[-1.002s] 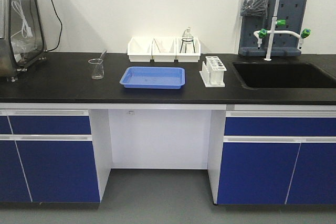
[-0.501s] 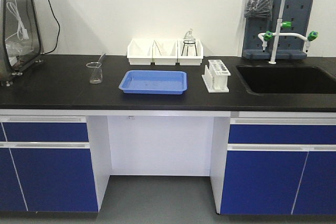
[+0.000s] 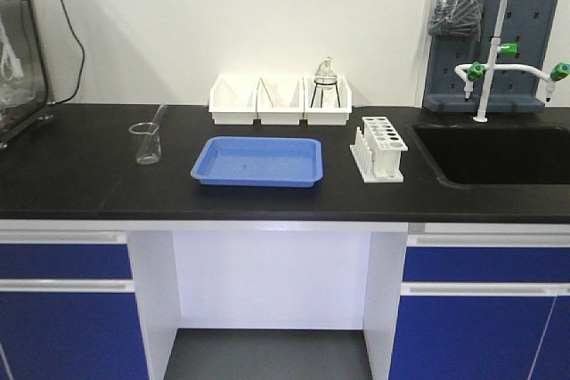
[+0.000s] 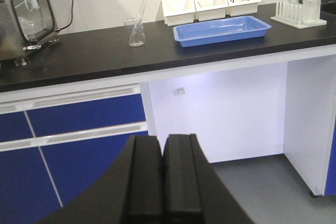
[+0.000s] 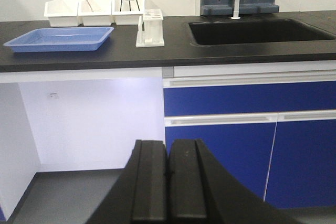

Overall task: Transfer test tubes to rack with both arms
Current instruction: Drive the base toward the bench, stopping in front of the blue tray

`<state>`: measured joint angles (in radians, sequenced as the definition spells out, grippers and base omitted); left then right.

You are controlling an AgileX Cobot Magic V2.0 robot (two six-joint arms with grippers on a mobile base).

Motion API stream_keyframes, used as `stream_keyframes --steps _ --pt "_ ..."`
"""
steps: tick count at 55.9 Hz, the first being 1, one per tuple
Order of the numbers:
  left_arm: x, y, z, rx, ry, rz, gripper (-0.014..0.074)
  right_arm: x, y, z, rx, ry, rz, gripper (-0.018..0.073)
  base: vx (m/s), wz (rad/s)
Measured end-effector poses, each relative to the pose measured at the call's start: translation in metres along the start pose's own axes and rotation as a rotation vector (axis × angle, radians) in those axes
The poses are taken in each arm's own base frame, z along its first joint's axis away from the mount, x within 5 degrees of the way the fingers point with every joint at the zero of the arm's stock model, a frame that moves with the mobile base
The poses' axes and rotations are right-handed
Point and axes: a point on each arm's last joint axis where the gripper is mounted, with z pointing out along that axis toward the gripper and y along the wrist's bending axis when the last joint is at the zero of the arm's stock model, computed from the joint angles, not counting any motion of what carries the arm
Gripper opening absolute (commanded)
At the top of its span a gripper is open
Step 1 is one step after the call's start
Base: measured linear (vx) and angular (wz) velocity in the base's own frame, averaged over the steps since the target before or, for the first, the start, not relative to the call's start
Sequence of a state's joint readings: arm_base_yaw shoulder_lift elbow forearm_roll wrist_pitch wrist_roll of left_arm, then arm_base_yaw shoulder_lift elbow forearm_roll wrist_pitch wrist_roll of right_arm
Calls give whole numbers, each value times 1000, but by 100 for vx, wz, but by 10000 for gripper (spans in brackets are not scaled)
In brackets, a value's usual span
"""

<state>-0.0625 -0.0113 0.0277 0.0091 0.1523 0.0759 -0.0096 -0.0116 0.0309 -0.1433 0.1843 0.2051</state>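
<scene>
Left pincer (image 4: 163, 141): jaws fully closed, pads together, nothing held. It sits below desk (image 4: 94, 51) level, well apart from the work. The test tube (image 4: 140, 13) lies ahead of and above it, slightly to its left, leaning tilted in the glass beaker (image 4: 136, 32). The blue tray (image 4: 223, 29) lies ahead to its right.

Right pincer (image 5: 168, 145): jaws fully closed, nothing held, also below desk level. The rack (image 5: 151, 27) stands upright ahead of and above it, slightly to its left, between tray and sink (image 5: 257, 30).
</scene>
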Motion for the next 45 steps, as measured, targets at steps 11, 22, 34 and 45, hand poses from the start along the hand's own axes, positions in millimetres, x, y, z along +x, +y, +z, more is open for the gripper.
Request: stream_keyframes --steps 11,22,34,45 --pt "0 0 0 0 0 0 -7 0 0 0 0 0 0 -11 41 -5" --pt "0 0 0 0 0 0 -7 0 0 0 0 0 0 -11 41 -1" --pt "0 0 0 0 0 0 -7 0 0 0 0 0 0 -11 40 0" --pt "0 0 0 0 0 0 -7 0 0 0 0 0 0 -11 38 1"
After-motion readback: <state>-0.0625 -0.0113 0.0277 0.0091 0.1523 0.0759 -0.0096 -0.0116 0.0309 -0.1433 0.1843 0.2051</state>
